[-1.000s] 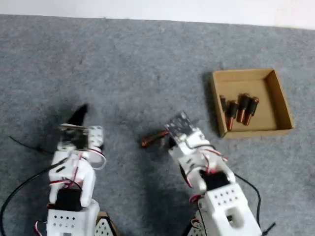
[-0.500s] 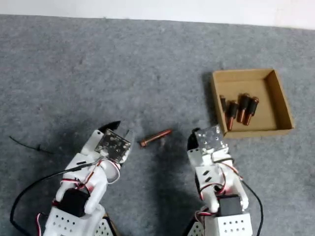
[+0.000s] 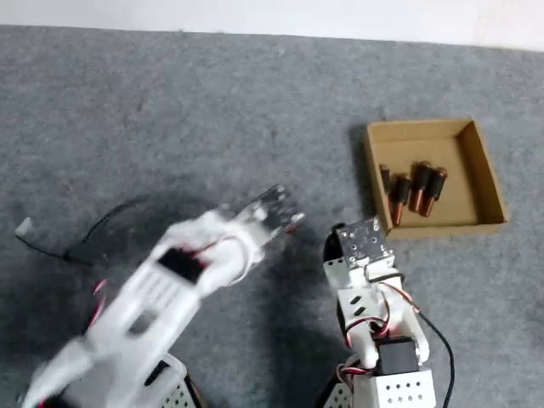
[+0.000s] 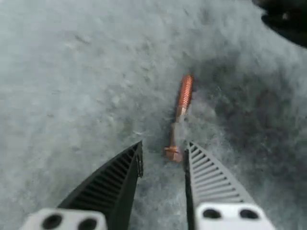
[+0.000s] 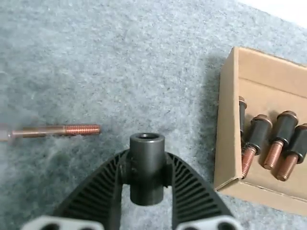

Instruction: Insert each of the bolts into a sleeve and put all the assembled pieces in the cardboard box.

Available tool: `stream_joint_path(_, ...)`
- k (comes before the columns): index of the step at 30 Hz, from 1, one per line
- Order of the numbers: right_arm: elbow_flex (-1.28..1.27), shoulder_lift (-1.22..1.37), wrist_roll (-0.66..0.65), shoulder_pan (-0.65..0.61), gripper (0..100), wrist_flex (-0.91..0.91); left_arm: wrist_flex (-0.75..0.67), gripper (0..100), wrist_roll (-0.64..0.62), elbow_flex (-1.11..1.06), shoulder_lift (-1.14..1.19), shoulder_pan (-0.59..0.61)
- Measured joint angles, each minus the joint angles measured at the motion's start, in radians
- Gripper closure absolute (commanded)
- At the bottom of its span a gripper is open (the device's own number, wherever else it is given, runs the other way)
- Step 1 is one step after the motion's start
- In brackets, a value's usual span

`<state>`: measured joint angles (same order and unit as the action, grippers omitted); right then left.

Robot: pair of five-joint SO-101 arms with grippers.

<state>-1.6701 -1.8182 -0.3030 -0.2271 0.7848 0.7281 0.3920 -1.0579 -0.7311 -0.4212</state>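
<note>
A copper bolt (image 4: 180, 111) lies on the grey carpet, its hex head just between the tips of my open left gripper (image 4: 164, 152). From above, the left gripper (image 3: 282, 211) hangs over the bolt and covers most of it. My right gripper (image 5: 146, 165) is shut on a black sleeve (image 5: 146, 158), held upright with its bore showing. It sits between the bolt (image 5: 57, 130) and the cardboard box (image 5: 225, 120). In the high view the right gripper (image 3: 347, 235) is just left of the box (image 3: 372, 170). Several assembled pieces (image 3: 413, 192) lie inside the box.
Grey carpet covers the whole table. A thin black cable (image 3: 81, 246) trails at the left beside the left arm. The two arm bases stand at the near edge. A white wall strip runs along the far edge.
The left arm has swung right and forward, bringing its open gripper over the bolt. The right arm drew back from the bolt a second ago and has since kept still.
</note>
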Motion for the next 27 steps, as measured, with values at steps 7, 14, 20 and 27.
stream_joint_path(7,0.0,0.0,0.0,0.0,99.4,0.0,0.0,86,0.118,0.318,0.598,-0.006)
stream_joint_path(14,0.0,0.0,0.0,0.0,99.4,-0.002,0.002,86,0.209,0.516,0.867,0.0)
stream_joint_path(20,0.0,0.0,0.0,0.0,99.4,-0.002,0.071,86,0.224,0.586,0.896,0.005)
stream_joint_path(27,0.0,0.0,0.0,0.0,99.4,-0.002,0.132,86,0.273,0.606,0.899,0.029)
